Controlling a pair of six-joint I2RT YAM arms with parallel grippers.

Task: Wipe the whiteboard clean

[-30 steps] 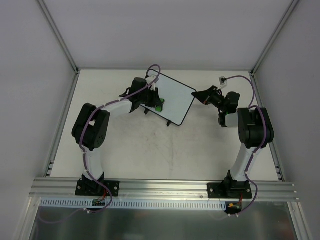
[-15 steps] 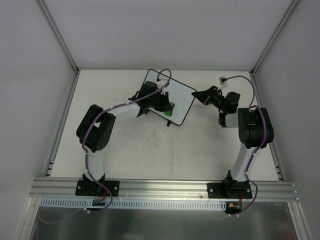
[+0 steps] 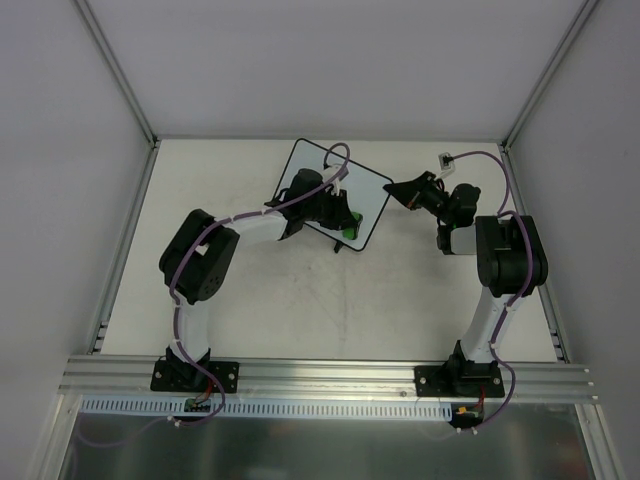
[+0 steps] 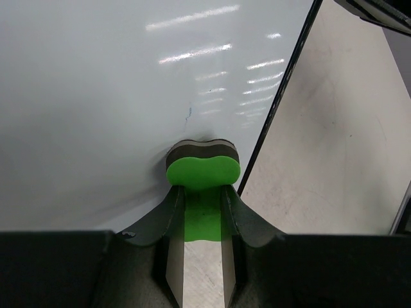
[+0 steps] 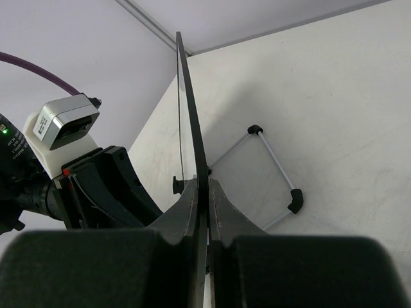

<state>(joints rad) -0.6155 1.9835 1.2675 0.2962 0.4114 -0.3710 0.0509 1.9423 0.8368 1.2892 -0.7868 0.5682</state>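
The whiteboard stands at the far middle of the desk, turned cornerwise, its white face showing to the top camera; two black feet sit along its near edge, touching the desk. The left arm reaches across the board from the left; the left jaws are pinching a green eraser near the board's near right corner. In the left wrist view the jaws hold the eraser by its sides, its dark pad pressed flat against the whiteboard, just beside the black frame on the right; a faint thin dark mark lies on the white just above the eraser; the rest of the face seen there is bare, with streaks of reflected light. The right jaws are pressed together on the board's right edge; the right wrist view shows the whiteboard edge-on as a thin black line running up from between the jaws. On the desk beyond it lies a thin wire leg with two black caps.
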